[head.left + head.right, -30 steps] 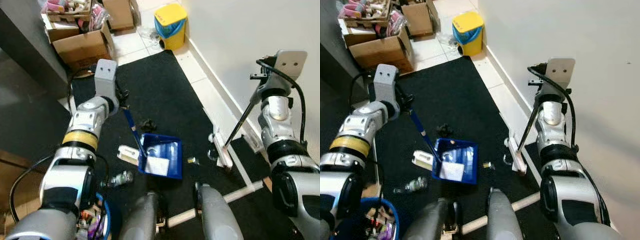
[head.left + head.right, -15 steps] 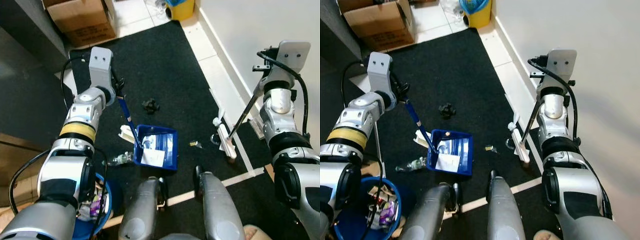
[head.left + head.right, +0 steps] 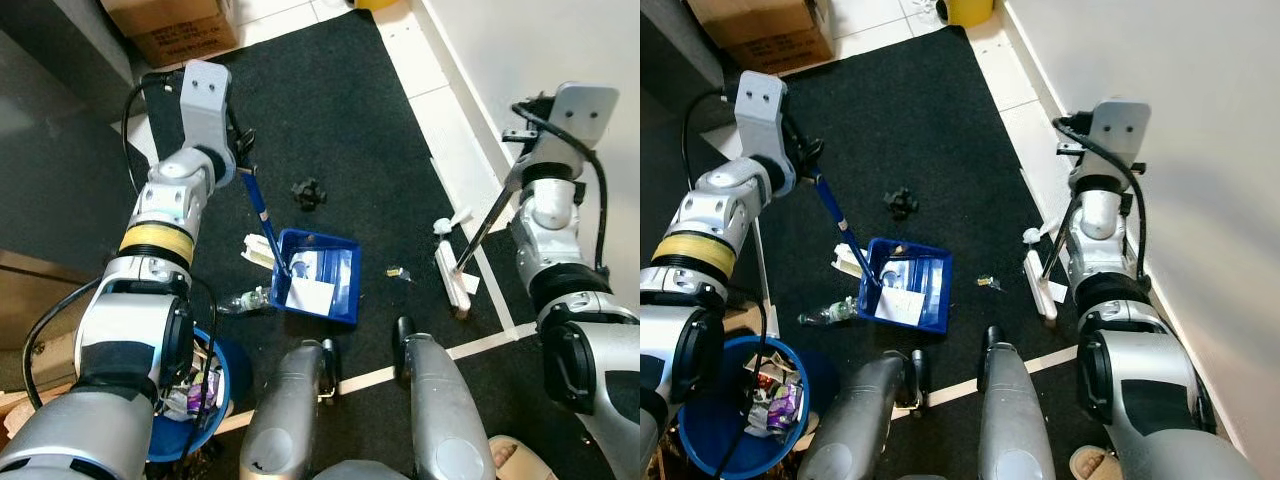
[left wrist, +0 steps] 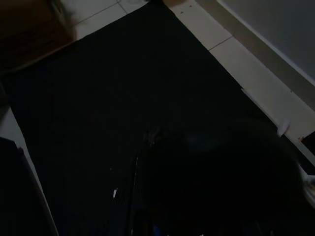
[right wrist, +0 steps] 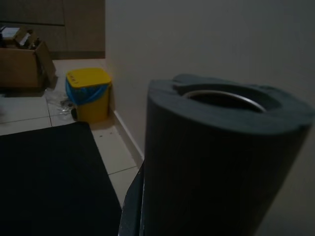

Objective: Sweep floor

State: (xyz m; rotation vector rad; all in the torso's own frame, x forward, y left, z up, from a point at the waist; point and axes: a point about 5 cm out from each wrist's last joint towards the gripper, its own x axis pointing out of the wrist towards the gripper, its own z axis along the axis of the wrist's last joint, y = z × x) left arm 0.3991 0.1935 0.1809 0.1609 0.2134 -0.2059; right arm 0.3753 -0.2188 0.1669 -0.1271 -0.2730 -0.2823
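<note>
A black mat (image 3: 340,110) is laid over the pale tiled floor (image 3: 440,120), running up toward a cardboard box (image 3: 170,25) at 11 o'clock. Near the middle of the mat a blue dustpan (image 3: 320,288) is set down flat, with white paper scraps (image 3: 312,296) lying inside it. Its long blue handle (image 3: 262,215) rises from the pan's near-left corner toward 11 o'clock and is gripped at its upper end by the left hand (image 3: 240,170), which is clenched around the handle. A small black lump of debris (image 3: 309,190) is seen on the mat just beyond the pan at 12 o'clock, a small yellowish scrap (image 3: 397,272) at 3 o'clock of the pan, and a clear plastic bottle (image 3: 246,298) at 9 o'clock, beside it. The broom (image 3: 483,228) is held at the right: its dark pole slants down from the right hand (image 3: 515,175), which is closed around the pole's top, to the white broom head (image 3: 456,288) resting at the mat's right edge by the wall. A blue bin (image 3: 730,420) with mixed rubbish stands at 7 o'clock. In the right wrist view the padded pole end is seen close up, with a yellow bin (image 5: 89,93) against the wall.
</note>
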